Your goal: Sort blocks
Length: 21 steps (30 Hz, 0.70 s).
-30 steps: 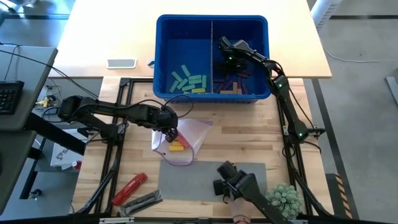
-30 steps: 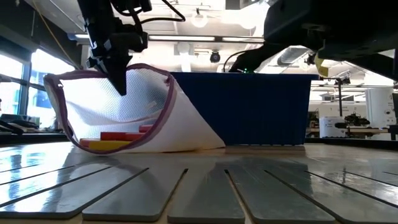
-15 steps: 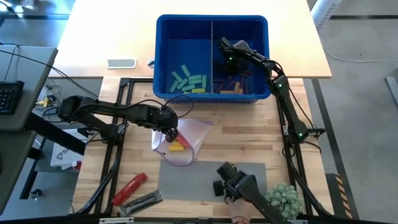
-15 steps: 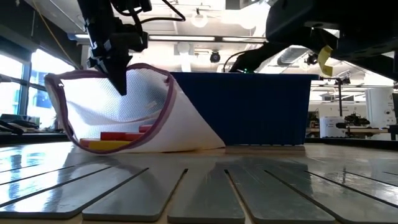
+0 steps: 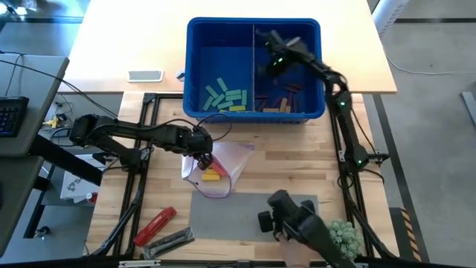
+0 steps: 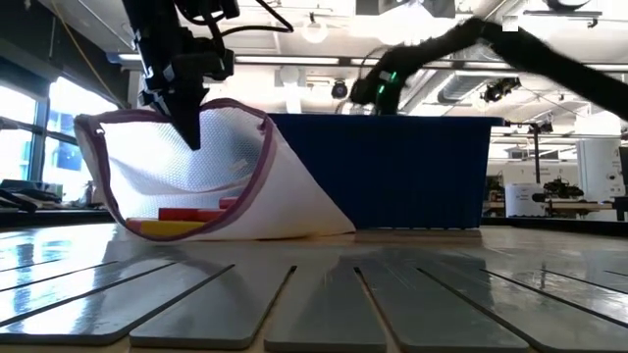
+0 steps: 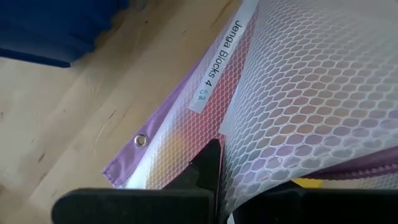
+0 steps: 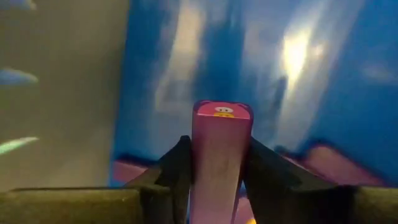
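End effector (image 8: pixel 214 165) grips a purple block (image 8: pixel 219 155) (pig-face sticker on its end).

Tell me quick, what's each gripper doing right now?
Left gripper: closed on the mesh bag's edge, holding it open.
Right gripper: closed on a pink block, over the blue bin.

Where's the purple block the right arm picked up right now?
The purple block is clamped in the right pincer, which the high view shows above the blue bin's right compartment, beside the divider.

Robotics lab: open ceiling w/ strip lights (image 6: pixel 294 61), more rigs (image 6: pixel 549 191) behind.
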Available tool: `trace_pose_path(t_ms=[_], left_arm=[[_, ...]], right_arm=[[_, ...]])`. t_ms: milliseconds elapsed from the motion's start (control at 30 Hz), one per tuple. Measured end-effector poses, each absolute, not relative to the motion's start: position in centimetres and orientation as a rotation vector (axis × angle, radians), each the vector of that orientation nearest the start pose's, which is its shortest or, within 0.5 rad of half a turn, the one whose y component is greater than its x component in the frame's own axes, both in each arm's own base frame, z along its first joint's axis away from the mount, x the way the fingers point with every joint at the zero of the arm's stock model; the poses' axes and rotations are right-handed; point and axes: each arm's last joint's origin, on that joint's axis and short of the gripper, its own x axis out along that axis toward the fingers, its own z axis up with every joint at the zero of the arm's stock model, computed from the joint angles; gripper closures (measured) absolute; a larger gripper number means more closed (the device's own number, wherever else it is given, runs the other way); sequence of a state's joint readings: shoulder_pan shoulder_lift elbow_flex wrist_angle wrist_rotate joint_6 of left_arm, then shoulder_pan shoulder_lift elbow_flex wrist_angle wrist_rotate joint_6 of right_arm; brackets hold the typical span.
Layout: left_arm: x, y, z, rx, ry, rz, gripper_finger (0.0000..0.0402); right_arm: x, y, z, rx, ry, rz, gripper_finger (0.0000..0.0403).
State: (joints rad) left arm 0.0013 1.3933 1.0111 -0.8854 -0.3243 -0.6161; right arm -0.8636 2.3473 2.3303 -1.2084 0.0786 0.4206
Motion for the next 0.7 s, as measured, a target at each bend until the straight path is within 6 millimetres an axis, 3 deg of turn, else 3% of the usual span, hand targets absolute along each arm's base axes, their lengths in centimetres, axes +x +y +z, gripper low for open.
trace_pose_path(t_ms=[133, 267, 433, 600, 700], left_arm=[[25.1, 0.9, 23.7, -0.323, 1.115, 0.65, 0.0402], [25.2, 1.0, 23.7, -0.309, 1.118, 0.641, 0.0402], [25.2, 0.9, 23.7, -0.32, 1.122, 0.627, 0.0402], [25.2, 0.9, 23.7, -0.328, 1.125, 0.622, 0.0402], [25.3, 0.9, 23.5, -0.329, 1.119, 0.639, 0.0402]], right_arm=[[29.5, -35.8, 30.7, 0.739, 0.903, -1.1, 0.0299], [29.1, -32.6, 35.9, 0.585, 0.834, -0.999, 0.0301], [30.0, -26.1, 40.7, 0.36, 0.845, -0.727, 0.0302], [31.7, -18.0, 43.3, 0.156, 0.893, -0.443, 0.0303], [33.3, -13.8, 43.8, 0.029, 0.893, -0.277, 0.0303]])
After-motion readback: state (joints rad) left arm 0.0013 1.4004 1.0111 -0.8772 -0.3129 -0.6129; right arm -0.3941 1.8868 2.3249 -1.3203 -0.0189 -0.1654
